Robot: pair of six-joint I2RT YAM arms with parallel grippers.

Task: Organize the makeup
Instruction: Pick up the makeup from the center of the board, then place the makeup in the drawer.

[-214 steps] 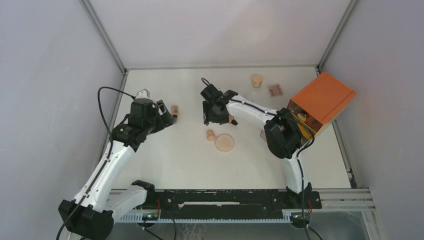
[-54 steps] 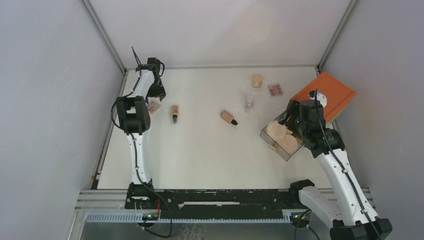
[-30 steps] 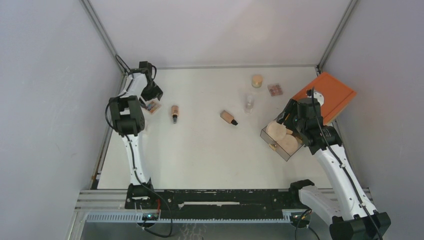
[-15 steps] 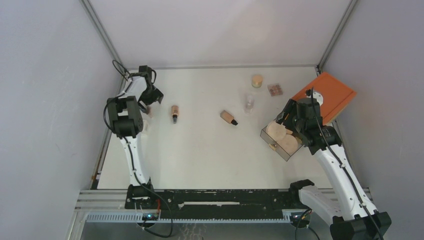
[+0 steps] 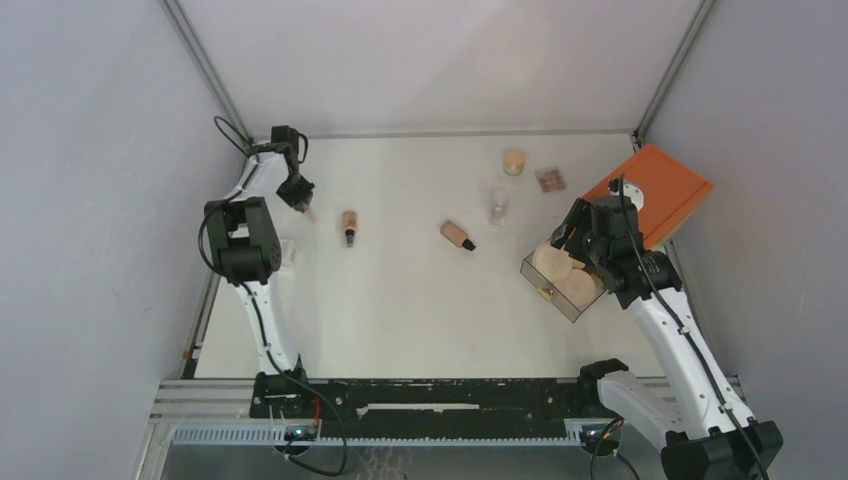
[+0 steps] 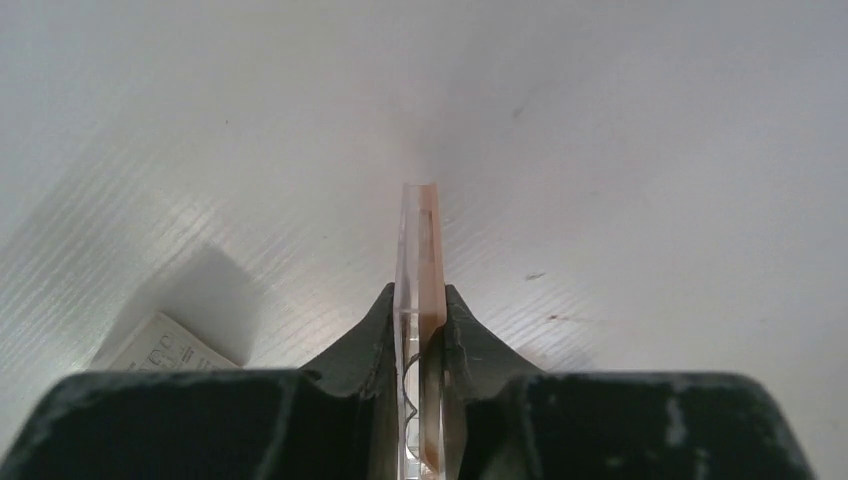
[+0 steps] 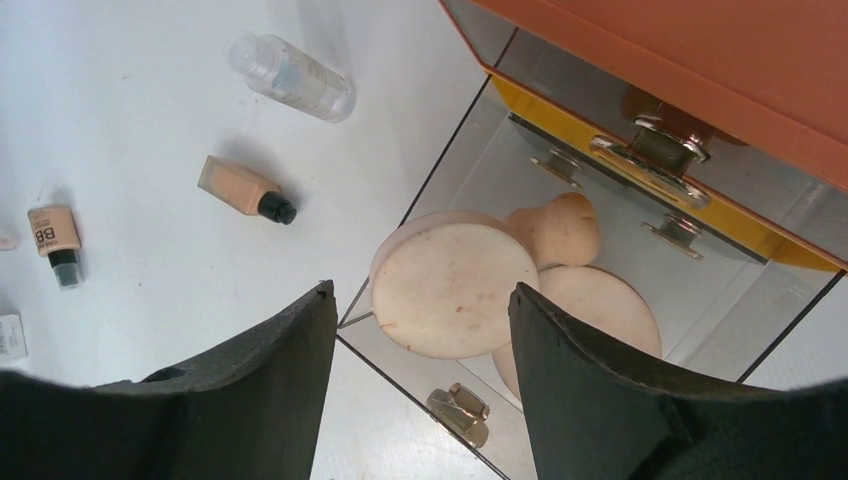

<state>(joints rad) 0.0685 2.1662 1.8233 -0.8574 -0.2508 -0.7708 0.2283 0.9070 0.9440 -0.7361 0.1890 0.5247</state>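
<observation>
My left gripper (image 6: 419,300) is shut on a thin clear and peach palette (image 6: 420,230), seen edge-on and sticking out past the fingertips. From above, that gripper (image 5: 301,200) is at the table's far left with the palette (image 5: 310,213) below it. My right gripper (image 7: 420,290) stands open above the pulled-out clear drawer (image 7: 420,190), holding nothing. In the drawer lie two round tan discs (image 7: 452,285) and a beige sponge (image 7: 560,228). Two peach bottles with black caps (image 5: 349,223) (image 5: 457,236) lie mid-table.
The orange-topped box (image 5: 655,195) stands at the right, its drawer (image 5: 562,275) open towards the table's middle. A clear bottle (image 5: 497,206), a tan round jar (image 5: 514,161) and a small palette (image 5: 549,179) sit at the back right. A small white labelled item (image 5: 288,252) lies by the left arm.
My left gripper has shut on the thin palette at the far left, and the left arm has moved well down and across. The right arm has moved up and across to over the drawer.
</observation>
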